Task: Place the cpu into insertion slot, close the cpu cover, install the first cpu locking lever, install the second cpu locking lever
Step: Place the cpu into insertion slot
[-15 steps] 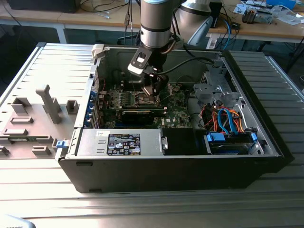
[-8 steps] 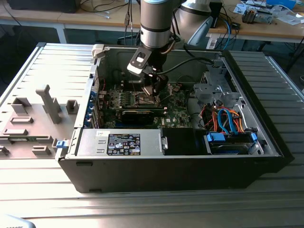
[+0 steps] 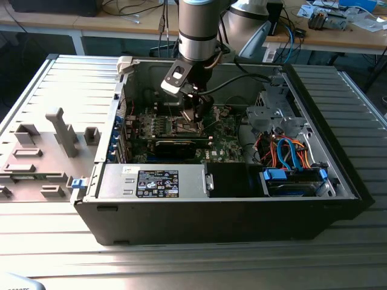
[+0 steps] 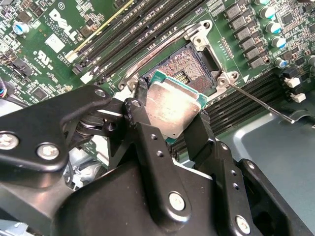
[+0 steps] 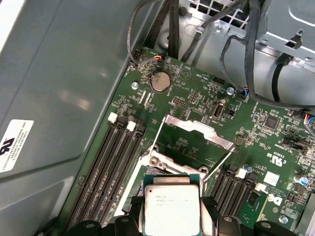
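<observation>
Fixtures (image 3: 60, 130) of grey plastic stand on the ribbed table (image 3: 181, 260) at the exterior view's left, beside an open case (image 3: 211, 220) lying on its side. Inside it, from that view's left, are a power supply (image 3: 115, 184) along the near wall, a green board (image 3: 227, 130) with the gripper (image 3: 196, 116) lowered over it, and a drive bay (image 3: 290, 181) under blue and orange cables (image 3: 289, 151). In both wrist views the black fingers (image 4: 147, 132) pinch the cpu (image 4: 172, 105) by two opposite edges, just over the slot (image 4: 189, 64); whether it touches the rim I cannot tell. The cpu is square, with a dull silvery lid on a green edge. The cover (image 5: 197, 130) stands swung open beside the slot, with thin wire levers (image 5: 219, 164) unlatched at its sides. A black-and-white sticker (image 3: 157, 183) sits on the power supply and a white label (image 5: 15, 142) on the case wall. Faint print marks the cpu face, and white lettering marks the board.
</observation>
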Motion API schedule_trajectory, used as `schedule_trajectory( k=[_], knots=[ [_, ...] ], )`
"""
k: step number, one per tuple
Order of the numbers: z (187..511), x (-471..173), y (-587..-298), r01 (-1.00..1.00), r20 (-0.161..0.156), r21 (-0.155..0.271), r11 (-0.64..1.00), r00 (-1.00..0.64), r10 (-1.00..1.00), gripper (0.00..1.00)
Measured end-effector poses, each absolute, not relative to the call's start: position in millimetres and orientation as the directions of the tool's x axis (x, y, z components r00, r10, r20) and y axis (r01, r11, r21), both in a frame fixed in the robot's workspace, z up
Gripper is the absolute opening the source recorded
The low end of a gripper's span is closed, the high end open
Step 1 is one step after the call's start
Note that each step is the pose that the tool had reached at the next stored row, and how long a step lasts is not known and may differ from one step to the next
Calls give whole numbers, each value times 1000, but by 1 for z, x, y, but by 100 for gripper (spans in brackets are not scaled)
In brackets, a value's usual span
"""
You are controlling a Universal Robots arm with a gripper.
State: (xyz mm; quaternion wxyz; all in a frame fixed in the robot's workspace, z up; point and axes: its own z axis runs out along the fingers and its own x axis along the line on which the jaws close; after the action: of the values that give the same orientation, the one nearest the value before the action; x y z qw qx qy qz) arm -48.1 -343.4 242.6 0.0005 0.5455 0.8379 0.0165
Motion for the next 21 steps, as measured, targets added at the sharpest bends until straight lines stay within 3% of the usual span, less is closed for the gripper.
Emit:
schedule_trajectory(
  k=[21],
  knots=[
    [243,-48,-343,955,17,28,296,-296,955,54]
  ],
)
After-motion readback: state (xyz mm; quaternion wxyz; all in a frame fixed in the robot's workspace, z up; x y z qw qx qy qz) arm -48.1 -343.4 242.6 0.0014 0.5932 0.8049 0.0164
